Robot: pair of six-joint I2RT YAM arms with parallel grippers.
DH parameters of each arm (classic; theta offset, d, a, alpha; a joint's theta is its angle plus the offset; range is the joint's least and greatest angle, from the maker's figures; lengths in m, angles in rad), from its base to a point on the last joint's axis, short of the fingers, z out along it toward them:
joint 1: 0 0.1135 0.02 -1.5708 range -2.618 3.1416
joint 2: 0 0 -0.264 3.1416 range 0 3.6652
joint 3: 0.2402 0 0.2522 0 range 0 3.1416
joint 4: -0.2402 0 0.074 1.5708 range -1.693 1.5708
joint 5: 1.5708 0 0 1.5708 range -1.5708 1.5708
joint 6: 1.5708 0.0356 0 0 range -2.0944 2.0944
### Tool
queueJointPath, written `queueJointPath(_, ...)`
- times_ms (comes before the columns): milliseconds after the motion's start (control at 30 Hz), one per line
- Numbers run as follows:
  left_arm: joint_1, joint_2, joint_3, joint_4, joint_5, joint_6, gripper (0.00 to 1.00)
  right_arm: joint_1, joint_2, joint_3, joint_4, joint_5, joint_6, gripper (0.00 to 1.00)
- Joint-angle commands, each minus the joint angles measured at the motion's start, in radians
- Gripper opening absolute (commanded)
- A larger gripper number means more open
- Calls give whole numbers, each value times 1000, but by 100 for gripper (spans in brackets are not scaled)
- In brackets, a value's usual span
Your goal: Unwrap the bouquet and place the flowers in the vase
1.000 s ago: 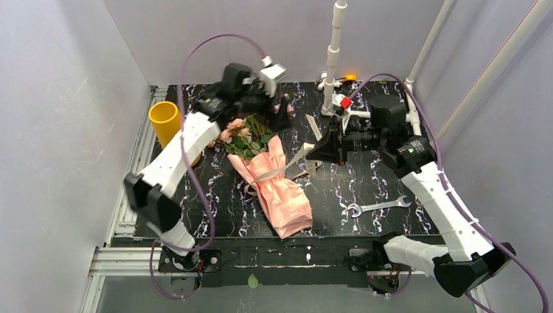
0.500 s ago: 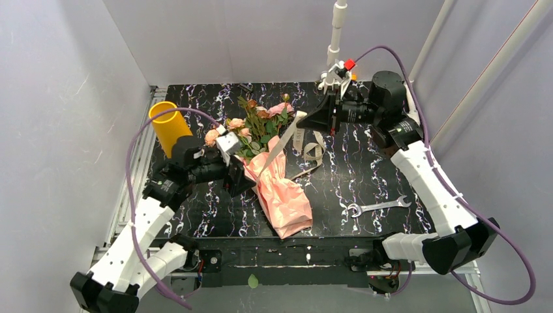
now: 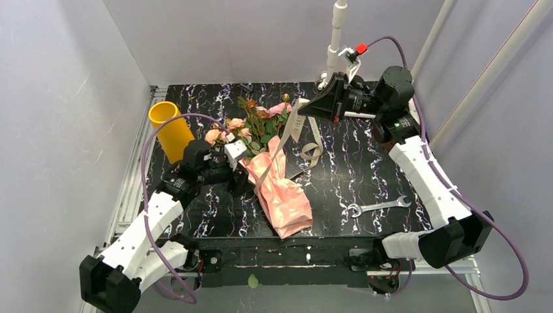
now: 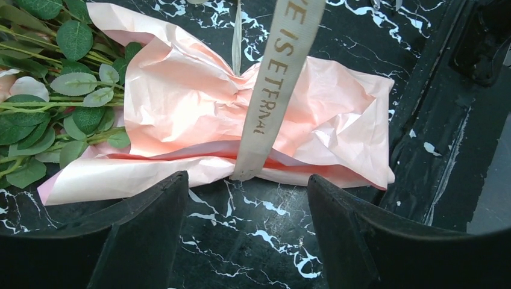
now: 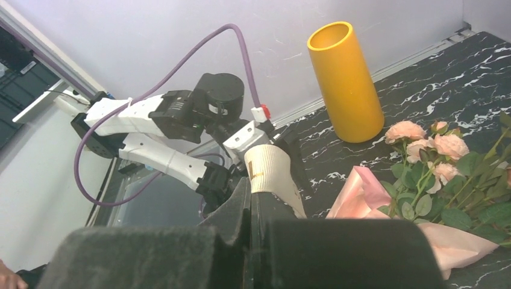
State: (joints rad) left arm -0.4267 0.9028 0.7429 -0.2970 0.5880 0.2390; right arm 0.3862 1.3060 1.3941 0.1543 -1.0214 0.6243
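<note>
Bouquet (image 3: 270,173): lies flat mid-worktop, wrap not yet off.
Long axis: slantwise; flowers (image 3: 257,124) point to the far-left corner, the paper (image 3: 283,195) tail to the near edge.
Ribbon (image 3: 282,142): one end comes off the waist of the wrap and rises taut toward the far edge; a slack loop lies on the worktop (image 3: 352,176) just right of the bouquet.
Right hand (image 3: 310,109): raised near the far edge, closed tight on the upper end of the ribbon.
Left hand (image 3: 240,179): low, just beside the left flank of the wrap, fingers apart, nothing between them; its wrist view looks square across the paper, with the ribbon foot straight ahead.
Vase (image 3: 171,130): upright by the far-left corner, mouth free, well apart from the wrap but near the flower heads.
Nearer arm: left, for both wrap and vase.
Step judged: loosening the tie; flowers not yet freed.
Governing relation: the ribbon pull runs away from the left hand, so the left hand looks placed to pin or pinch the paper crosswise to the axis.
Risk: the whole bouquet may slide toward the far edge if nothing pins it.
</note>
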Motion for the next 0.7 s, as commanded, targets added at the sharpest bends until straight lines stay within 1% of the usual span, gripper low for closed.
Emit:
queueJointPath(0, 1, 46, 40, -22, -3, 54, 70, -4, 4, -15, 82, -12, 33, 1)
queueJointPath(133, 3, 103, 166, -199, -48, 99, 72, -4, 26, -4, 55, -10, 9, 1)
queueJointPath(200, 3, 80, 177, -223, -5, 107, 73, -4, 37, 1, 47, -6, 2, 1)
queueJointPath(300, 3, 45, 156, -178, 114, 114, 76, -4, 58, 14, 42, -3, -8, 1)
queueJointPath(367, 3, 89, 176, -171, 152, 96, 74, -4, 70, 24, 31, -2, -14, 1)
queueJointPath(433, 3, 152, 185, -142, 166, 72, 71, -6, 72, 32, 23, -4, -18, 1)
queueJointPath(567, -1, 180, 120, 22, 167, 8, 69, -17, 63, 34, 18, -5, -21, 1)
queueJointPath(667, -15, 223, 113, 48, 167, -8, 69, -20, 53, 41, 20, -8, -24, 1)
